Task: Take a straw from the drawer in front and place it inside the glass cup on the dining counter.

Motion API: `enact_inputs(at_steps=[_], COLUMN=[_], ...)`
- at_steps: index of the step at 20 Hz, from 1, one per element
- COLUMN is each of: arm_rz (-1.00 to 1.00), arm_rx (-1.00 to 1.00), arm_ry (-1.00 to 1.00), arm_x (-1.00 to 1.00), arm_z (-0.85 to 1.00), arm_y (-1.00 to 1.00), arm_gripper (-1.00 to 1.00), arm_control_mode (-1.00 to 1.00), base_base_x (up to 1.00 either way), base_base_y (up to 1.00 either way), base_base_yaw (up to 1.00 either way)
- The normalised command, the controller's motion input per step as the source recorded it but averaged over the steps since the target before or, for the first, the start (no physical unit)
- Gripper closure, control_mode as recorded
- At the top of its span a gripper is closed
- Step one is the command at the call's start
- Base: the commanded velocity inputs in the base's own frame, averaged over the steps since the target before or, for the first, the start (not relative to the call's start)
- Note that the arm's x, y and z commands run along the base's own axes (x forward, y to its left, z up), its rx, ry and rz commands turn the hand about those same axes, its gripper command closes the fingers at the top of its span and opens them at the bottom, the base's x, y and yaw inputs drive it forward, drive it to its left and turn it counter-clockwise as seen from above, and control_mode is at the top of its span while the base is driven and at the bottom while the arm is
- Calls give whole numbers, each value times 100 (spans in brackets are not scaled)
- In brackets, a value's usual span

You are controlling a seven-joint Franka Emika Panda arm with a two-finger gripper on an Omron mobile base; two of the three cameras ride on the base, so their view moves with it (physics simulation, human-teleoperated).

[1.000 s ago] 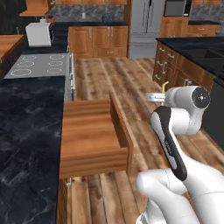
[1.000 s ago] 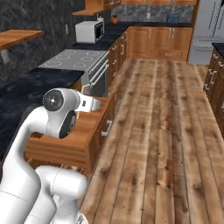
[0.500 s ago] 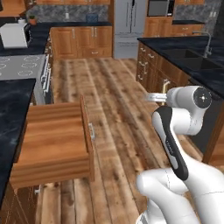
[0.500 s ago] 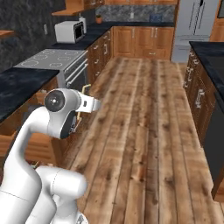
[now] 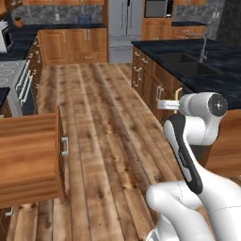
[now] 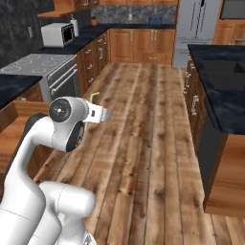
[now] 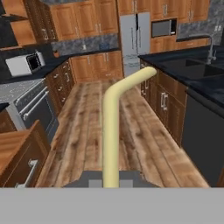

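1 straw, bent near its top, stands clamped in the gripper, held over the wood floor. 1 open drawer lies left; 1 dining counter with 1 faucet right.

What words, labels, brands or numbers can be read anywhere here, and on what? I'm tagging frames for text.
None can be read. The microwave and the refrigerator show no legible brand or digits at this resolution; the stove shows burner rings only. The straw, the drawer and the dining counter are unmarked.
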Motion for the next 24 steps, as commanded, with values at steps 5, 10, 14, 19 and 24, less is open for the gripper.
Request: enact_inputs(at_steps=[5,10,14,19,24], arm_rz=[0,0,0,0,0], arm_rx=[0,0,0,0,0], arm_ry=[0,0,0,0,0], arm_x=[0,0,0,0,0], arm_z=[0,0,0,0,0], arm_y=[0,0,0,0,0], arm_gripper=[100,100,100,100,100], arm_control_mode=[100,100,100,100,100], base_base_x=[0,2,14,26,38], base_base_y=[-68,-68,-70,-70,-70], base_base_yaw=[-8,-8,-7,-7,-9])
